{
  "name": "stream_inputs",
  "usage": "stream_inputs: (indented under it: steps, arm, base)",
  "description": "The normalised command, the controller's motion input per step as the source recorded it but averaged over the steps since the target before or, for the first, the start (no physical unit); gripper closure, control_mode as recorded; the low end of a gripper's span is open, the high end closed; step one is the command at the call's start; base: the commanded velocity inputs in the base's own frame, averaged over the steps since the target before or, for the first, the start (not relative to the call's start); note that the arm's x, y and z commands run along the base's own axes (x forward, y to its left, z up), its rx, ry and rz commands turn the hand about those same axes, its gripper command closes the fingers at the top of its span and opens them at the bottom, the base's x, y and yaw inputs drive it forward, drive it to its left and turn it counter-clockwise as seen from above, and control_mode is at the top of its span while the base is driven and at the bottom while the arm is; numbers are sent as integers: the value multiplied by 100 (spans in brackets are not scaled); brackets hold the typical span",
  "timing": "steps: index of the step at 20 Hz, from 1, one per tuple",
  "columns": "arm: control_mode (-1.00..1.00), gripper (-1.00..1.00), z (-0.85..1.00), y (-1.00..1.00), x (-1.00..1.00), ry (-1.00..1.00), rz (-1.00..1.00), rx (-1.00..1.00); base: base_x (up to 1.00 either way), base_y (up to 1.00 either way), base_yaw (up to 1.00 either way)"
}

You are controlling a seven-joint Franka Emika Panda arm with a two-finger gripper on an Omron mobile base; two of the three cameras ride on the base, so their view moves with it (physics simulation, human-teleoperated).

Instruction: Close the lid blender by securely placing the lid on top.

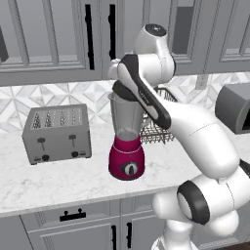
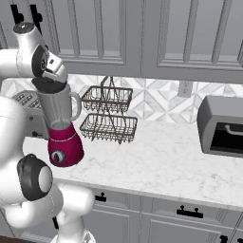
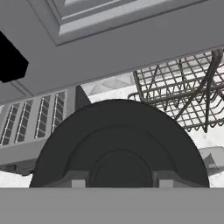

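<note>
1 lid (image 3: pixel 118 140), prob. atop 1 blender (image 1: pixel 127 141)

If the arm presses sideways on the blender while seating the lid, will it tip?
Probably somewhat tippy: the blender is tall on a narrow rounded base. Its jar looks empty, so likely light and apt to slide on the counter. The lid looks rigid; the gripper should press straight down.

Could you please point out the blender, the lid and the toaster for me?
blender (image 1: pixel 127 162): left base view, on its magenta base above the dial.
lid (image 3: pixel 118 140): hand view, on its dark round top.
toaster (image 1: pixel 58 139): left base view, on its silver front face.
</note>
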Motion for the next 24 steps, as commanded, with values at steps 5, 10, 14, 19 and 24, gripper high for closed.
stream_inputs:
  steps: [5,10,14,19,24]
  arm:
    - [-100,100,-58,2,27,0,-2,-4]
    - [-100,100,-40,6,3,-1,-5,-8]
    - [-100,100,-5,6,4,-12,-15,-15]
    - [-100,100,-3,3,12,-17,-19,-15]
    - [-100,100,-40,4,0,-11,-18,-13]
  base:
    - [0,0,0]
    - [0,0,0]
    - [0,0,0]
    - [0,0,0]
    - [0,0,0]
